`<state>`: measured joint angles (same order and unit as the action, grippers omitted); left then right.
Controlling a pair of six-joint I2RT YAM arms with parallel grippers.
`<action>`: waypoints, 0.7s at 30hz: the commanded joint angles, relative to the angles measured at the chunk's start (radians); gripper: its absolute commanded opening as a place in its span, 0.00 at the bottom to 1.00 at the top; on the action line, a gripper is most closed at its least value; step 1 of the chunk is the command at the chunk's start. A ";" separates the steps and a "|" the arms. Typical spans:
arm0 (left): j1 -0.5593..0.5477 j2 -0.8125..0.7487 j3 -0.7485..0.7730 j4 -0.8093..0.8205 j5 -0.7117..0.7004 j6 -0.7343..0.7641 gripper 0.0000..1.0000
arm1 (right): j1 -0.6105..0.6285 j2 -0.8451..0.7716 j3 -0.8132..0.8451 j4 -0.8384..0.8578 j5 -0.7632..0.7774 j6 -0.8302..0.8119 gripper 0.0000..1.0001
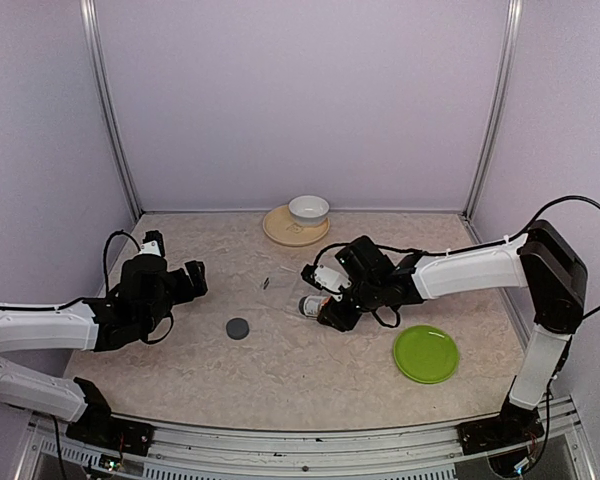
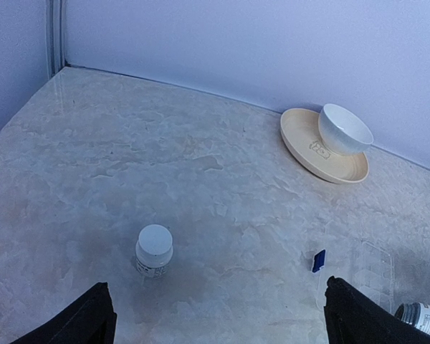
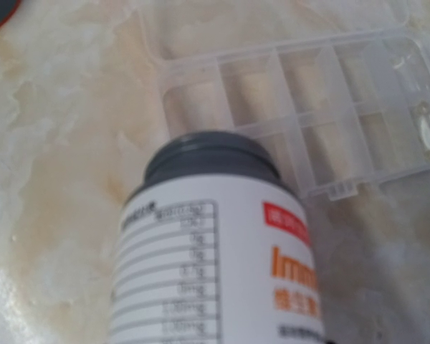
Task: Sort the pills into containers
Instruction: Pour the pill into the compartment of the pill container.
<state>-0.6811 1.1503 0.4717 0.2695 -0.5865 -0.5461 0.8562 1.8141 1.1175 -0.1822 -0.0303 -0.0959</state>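
Right wrist: "Imm" bottle (image 3: 215, 258) by pillbox (image 3: 344, 115)

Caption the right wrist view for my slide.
White-labelled, dark-necked bottle aimed at the clear, compartmented pill box on the marbled tabletop.

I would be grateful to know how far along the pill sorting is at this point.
Done: a dark cap lies on the table, so the bottle seems opened. In hand: the right gripper holds the bottle tilted, its mouth near the pill box. To do: the box looks mostly empty and no pills show clearly, so the sorting itself is not yet done. The left gripper is open.
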 commanded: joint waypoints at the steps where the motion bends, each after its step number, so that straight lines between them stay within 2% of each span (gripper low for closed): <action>1: 0.004 0.006 -0.005 0.020 0.001 -0.006 0.99 | -0.010 0.028 0.027 -0.049 -0.010 -0.016 0.10; 16: 0.005 0.003 -0.005 0.020 0.000 -0.006 0.99 | -0.010 0.027 0.018 -0.023 -0.017 -0.016 0.09; 21: 0.004 0.005 -0.004 0.020 0.000 -0.006 0.99 | -0.010 0.029 0.051 -0.062 -0.016 -0.024 0.09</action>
<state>-0.6811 1.1511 0.4717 0.2695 -0.5861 -0.5461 0.8539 1.8233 1.1362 -0.1982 -0.0383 -0.1123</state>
